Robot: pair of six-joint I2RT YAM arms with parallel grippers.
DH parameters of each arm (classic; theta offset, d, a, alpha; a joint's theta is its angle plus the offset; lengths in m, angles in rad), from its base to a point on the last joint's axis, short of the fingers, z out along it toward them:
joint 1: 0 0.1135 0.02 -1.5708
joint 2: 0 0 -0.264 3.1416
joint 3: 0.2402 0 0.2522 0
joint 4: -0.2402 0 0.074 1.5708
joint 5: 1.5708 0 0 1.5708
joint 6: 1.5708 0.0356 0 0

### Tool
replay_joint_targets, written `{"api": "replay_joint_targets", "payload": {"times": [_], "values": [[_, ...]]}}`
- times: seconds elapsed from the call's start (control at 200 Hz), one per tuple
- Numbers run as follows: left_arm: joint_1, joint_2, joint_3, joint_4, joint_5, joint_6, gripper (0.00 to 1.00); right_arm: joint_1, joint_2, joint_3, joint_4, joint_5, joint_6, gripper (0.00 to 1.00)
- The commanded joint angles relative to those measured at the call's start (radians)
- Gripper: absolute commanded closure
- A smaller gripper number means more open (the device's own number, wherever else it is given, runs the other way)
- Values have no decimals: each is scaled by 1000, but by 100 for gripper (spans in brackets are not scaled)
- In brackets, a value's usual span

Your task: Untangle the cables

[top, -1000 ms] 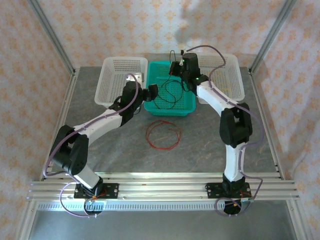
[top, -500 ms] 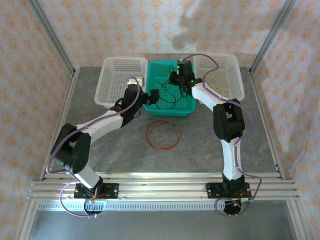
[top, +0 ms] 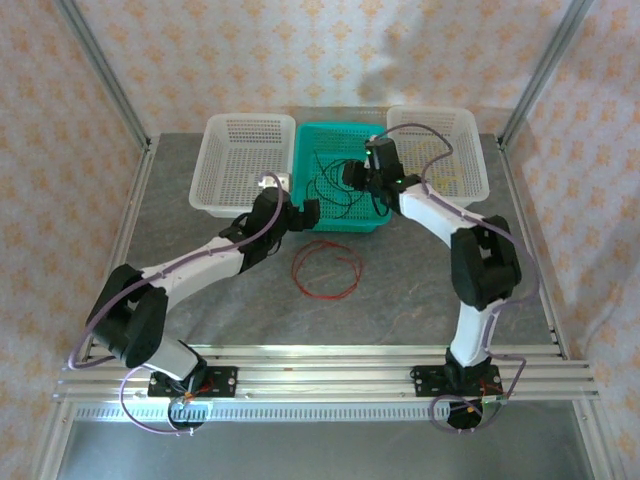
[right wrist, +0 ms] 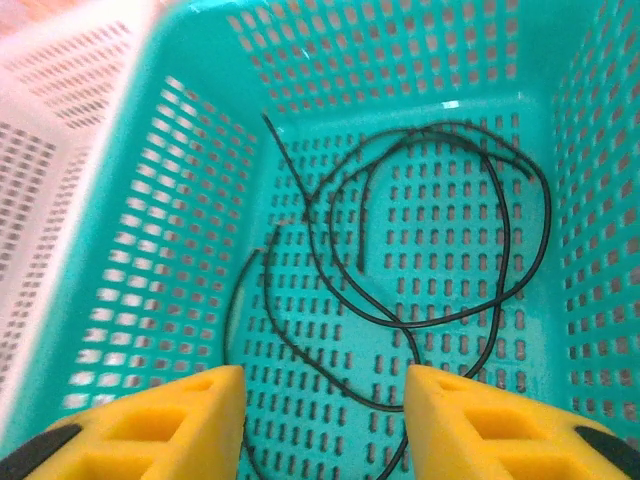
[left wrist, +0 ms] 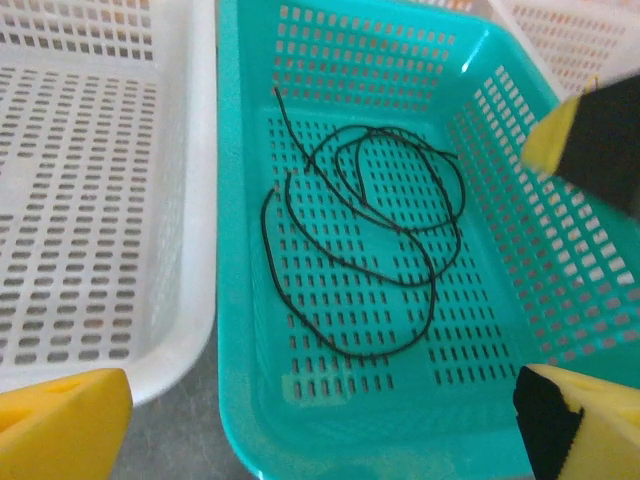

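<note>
A black cable (top: 335, 190) lies in loose loops on the floor of the teal basket (top: 372, 218). A red cable (top: 325, 268) lies coiled on the grey table in front of that basket. A thin yellow cable (top: 452, 182) rests in the right white basket (top: 470, 125). My right gripper (top: 352, 175) hangs over the teal basket, open, with the black cable (right wrist: 410, 325) below its yellow fingertips (right wrist: 150, 420). My left gripper (top: 310, 212) is open at the basket's near left corner, nothing between its fingers (left wrist: 60, 425), looking at the black cable (left wrist: 265, 235).
A white basket (top: 245, 130) stands left of the teal one, its wall (left wrist: 195, 200) touching the teal rim (left wrist: 235, 300). The right gripper's finger (left wrist: 595, 140) shows in the left wrist view. Metal frame posts stand at the table's back corners.
The right gripper came down and forward over the teal basket and opened; the black cable it held up now lies flat in the basket. The left arm drew back toward the front.
</note>
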Motion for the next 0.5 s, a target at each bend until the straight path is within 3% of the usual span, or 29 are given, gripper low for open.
{"api": "replay_joint_targets", "payload": {"times": [0.0, 0.25, 0.496], "values": [[-36, -54, -31, -79, -61, 16, 1, 34, -118, -68, 24, 66, -43, 54], [-84, -152, -134, -146, -74, -41, 13, 129, -370, -292, 0, 172, -79, 54], [-120, -165, -233, -187, -41, -162, 25, 248, -576, -481, -50, 251, -18, 54]]}}
